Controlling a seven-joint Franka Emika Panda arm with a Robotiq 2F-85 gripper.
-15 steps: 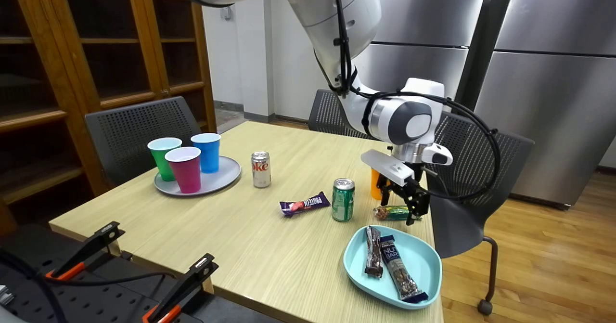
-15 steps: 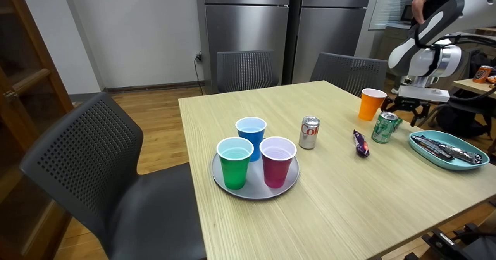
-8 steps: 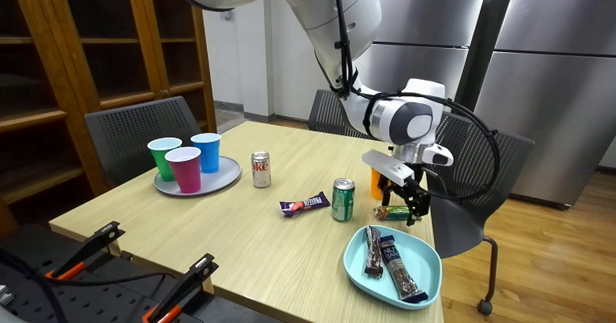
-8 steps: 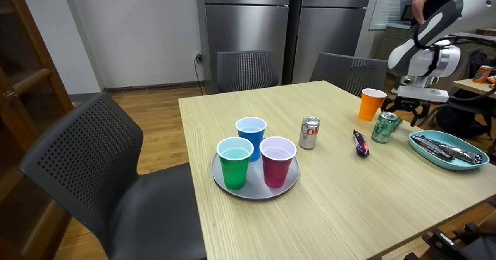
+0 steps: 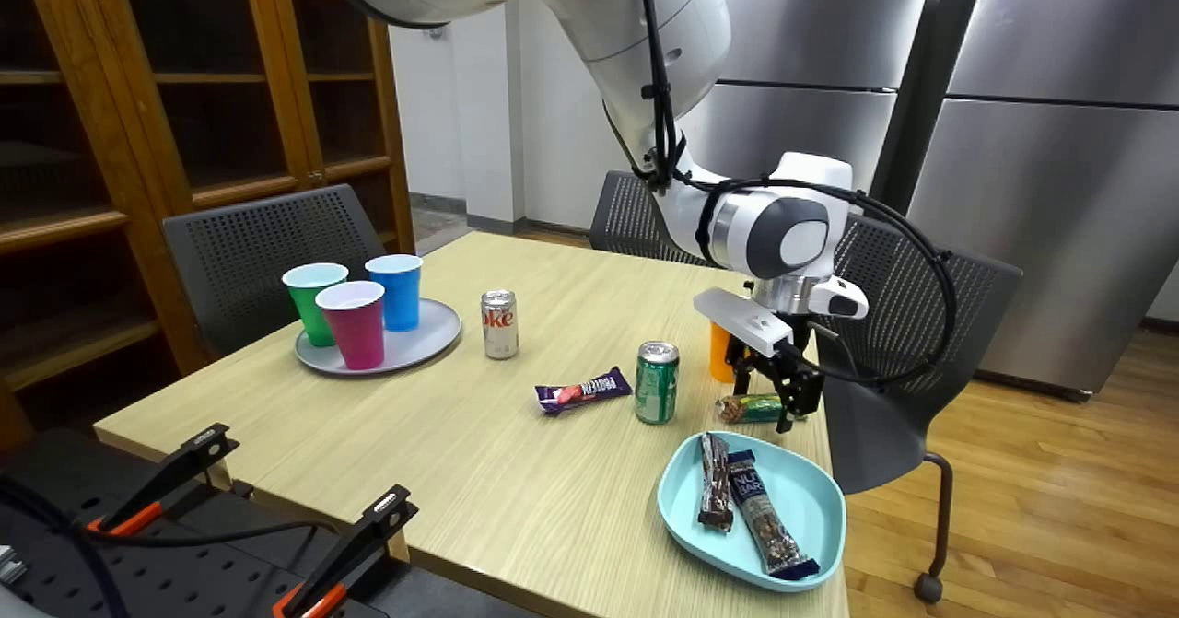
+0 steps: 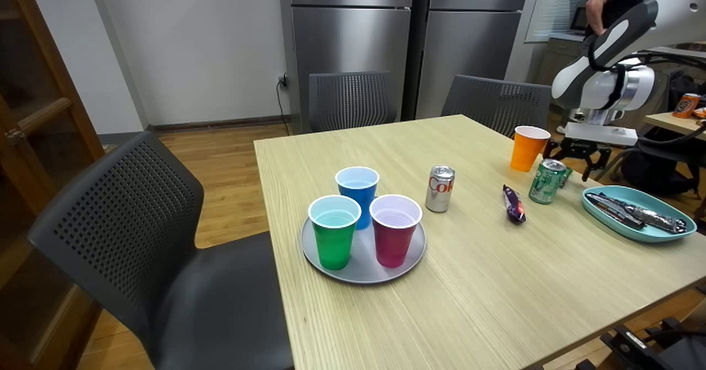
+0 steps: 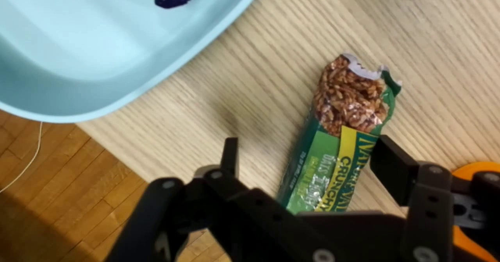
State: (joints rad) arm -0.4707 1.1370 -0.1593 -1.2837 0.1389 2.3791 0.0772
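i get bright, even light in both exterior views, pale glare on the fridges (image 6: 353,55) and gloom inside the cabinet (image 5: 198,121); my wrist view runs slightly soft, a blurred shadow on the counter (image 7: 250,78), glints on the snack bar (image 7: 338,145).

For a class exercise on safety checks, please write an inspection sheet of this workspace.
Surface: pale rectangular wood-grain table.
Job's things: green-wrapped granola bar, on the table.
Clutter: turquoise plastic tray holding two wrapped bars; green metal can; silver metal can; purple-wrapped protein bar; orange plastic cup; round grey plate bearing green, blue and magenta plastic cups.
Grasping part: black pincer, open, jaws apart to either side of the granola bar; contact unclear.
Cables: black cable strapped along the white robot arm.
Surroundings: dark grey chairs, steel refrigerators, brown wooden cabinet, person in dark clothing.
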